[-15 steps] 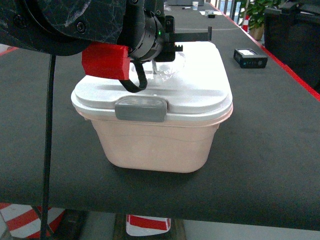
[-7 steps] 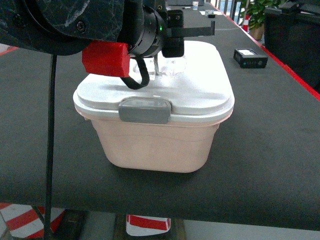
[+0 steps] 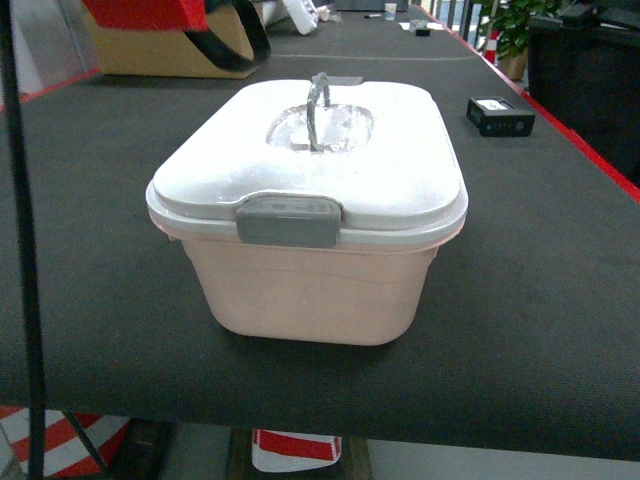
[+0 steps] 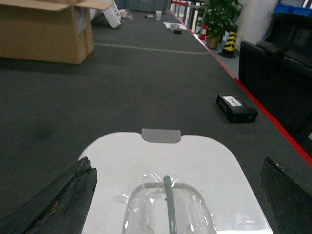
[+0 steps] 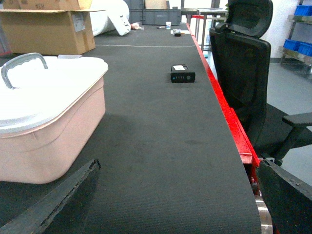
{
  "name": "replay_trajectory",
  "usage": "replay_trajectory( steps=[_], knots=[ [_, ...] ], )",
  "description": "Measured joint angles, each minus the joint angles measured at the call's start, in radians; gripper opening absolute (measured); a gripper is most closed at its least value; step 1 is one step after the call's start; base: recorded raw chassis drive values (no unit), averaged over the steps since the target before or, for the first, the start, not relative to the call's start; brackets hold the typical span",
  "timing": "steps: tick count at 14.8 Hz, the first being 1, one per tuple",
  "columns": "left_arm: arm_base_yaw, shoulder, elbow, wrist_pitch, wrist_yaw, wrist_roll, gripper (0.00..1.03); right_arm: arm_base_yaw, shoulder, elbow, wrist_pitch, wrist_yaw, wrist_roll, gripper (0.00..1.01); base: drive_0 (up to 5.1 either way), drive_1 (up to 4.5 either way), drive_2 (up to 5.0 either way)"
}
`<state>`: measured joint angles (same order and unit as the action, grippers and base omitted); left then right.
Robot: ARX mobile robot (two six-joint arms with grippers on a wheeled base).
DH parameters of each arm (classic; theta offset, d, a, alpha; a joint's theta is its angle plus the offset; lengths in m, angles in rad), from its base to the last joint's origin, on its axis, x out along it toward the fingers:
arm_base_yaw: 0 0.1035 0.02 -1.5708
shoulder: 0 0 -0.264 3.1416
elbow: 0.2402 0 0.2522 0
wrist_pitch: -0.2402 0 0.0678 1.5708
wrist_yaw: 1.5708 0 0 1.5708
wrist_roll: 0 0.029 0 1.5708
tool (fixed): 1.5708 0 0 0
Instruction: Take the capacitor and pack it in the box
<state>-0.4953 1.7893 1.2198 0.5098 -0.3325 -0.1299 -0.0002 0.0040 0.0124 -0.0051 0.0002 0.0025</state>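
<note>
The box (image 3: pixel 310 290) is a pale pink tub on the black table, with its white lid (image 3: pixel 400 170) on. Its grey handle (image 3: pixel 318 105) stands upright over a clear plastic recess, and a grey clasp (image 3: pixel 288 220) faces me. My left gripper (image 4: pixel 176 165) hovers open above the lid (image 4: pixel 204 161), one dark finger on each side of the handle (image 4: pixel 169 204) and nothing between them. My right gripper (image 5: pixel 178 165) is open and empty low over the table, to the right of the box (image 5: pixel 48 131). No capacitor is in view.
A brown cardboard carton (image 3: pixel 160 50) stands at the back left. A small black device (image 3: pixel 500 115) lies to the right beyond the box. The table's red edge (image 5: pixel 229 112) runs along the right, with a black office chair (image 5: pixel 243 63) past it.
My left arm has risen up and away from the lid and now shows only at the head view's top edge. The handle, which the gripper covered before, now stands upright and free.
</note>
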Motion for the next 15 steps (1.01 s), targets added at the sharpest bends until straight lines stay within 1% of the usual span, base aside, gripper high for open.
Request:
replay_trajectory(
  steps=[1, 3, 5, 7, 8, 9, 10, 11, 12, 13, 15],
  knots=[
    [0.014, -0.046, -0.031, 0.012, -0.007, 0.006, 0.97, 0.0, 0.0, 0.0, 0.0, 0.0, 0.0, 0.98, 0.0, 0.0, 0.0],
    [0.048, -0.154, -0.13, 0.038, -0.019, 0.029, 0.98, 0.0, 0.0, 0.0, 0.0, 0.0, 0.0, 0.98, 0.0, 0.0, 0.0],
    [0.105, -0.329, -0.304, 0.101, -0.032, 0.093, 0.98, 0.0, 0.0, 0.0, 0.0, 0.0, 0.0, 0.98, 0.0, 0.0, 0.0],
    [0.168, -0.499, -0.482, 0.143, -0.062, 0.156, 0.98, 0.0, 0.0, 0.0, 0.0, 0.0, 0.0, 0.98, 0.0, 0.0, 0.0],
    [0.201, -0.573, -0.566, 0.148, -0.063, 0.161, 0.98, 0.0, 0.0, 0.0, 0.0, 0.0, 0.0, 0.98, 0.0, 0.0, 0.0],
    [0.221, -0.64, -0.649, 0.164, -0.06, 0.161, 0.98, 0.0, 0.0, 0.0, 0.0, 0.0, 0.0, 0.98, 0.0, 0.0, 0.0],
    [0.244, -0.71, -0.721, 0.157, -0.048, 0.155, 0.98, 0.0, 0.0, 0.0, 0.0, 0.0, 0.0, 0.98, 0.0, 0.0, 0.0],
    [0.275, -0.777, -0.772, 0.124, -0.025, 0.135, 0.98, 0.0, 0.0, 0.0, 0.0, 0.0, 0.0, 0.98, 0.0, 0.0, 0.0],
    [0.302, -0.815, -0.793, 0.091, -0.015, 0.121, 0.98, 0.0, 0.0, 0.0, 0.0, 0.0, 0.0, 0.98, 0.0, 0.0, 0.0],
    [0.31, -0.816, -0.793, 0.097, -0.019, 0.108, 0.98, 0.0, 0.0, 0.0, 0.0, 0.0, 0.0, 0.98, 0.0, 0.0, 0.0],
    [0.304, -0.814, -0.793, 0.095, -0.011, 0.103, 0.98, 0.0, 0.0, 0.0, 0.0, 0.0, 0.0, 0.98, 0.0, 0.0, 0.0]
  ],
)
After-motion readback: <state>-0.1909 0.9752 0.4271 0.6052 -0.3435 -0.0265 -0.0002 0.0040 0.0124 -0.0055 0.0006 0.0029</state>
